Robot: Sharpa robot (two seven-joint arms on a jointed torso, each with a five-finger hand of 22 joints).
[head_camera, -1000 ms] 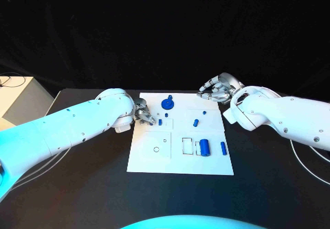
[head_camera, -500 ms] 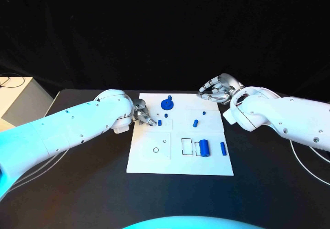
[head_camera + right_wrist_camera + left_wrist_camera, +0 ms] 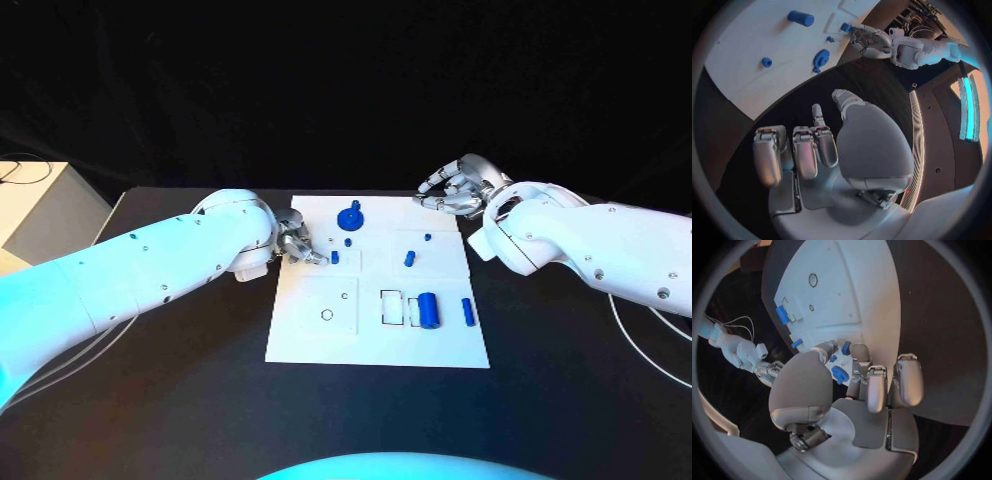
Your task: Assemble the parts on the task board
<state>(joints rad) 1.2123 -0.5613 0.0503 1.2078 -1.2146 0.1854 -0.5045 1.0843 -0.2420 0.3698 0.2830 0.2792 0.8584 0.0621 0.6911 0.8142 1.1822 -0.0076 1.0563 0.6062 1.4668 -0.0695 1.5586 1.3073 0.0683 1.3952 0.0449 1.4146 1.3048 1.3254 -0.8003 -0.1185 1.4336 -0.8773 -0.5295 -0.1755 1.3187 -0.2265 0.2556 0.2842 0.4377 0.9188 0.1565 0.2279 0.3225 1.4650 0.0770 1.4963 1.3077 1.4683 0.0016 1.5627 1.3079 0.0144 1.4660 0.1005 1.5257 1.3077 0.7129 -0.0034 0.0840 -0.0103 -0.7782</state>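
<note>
The white task board point(image 3: 378, 345) lies mid-table. My left hand point(image 3: 297, 243) is at its left edge, thumb and a finger just beside a small blue peg point(image 3: 335, 257) point(image 3: 846, 347) that stands on the board. Just beyond are a round blue disc with a knob point(image 3: 352, 216) and a tiny peg point(image 3: 351, 241). A short cylinder point(image 3: 410, 258) and another small peg point(image 3: 427, 238) lie right of centre. A thick cylinder point(image 3: 428, 309) and a slim bar point(image 3: 467, 311) lie nearer me. My right hand point(image 3: 459, 190) hovers by the far right corner, fingers curled in, holding nothing.
A rectangular outlined slot point(image 3: 392, 306) and a round hole point(image 3: 327, 314) mark the board's near half. A white box point(image 3: 41, 212) with cables stands off the table's left edge. Black table surrounds the board on all sides.
My left arm has eased slightly leftward while its fingers stay at the small peg, which stays in the same spot. The right hand has not moved.
</note>
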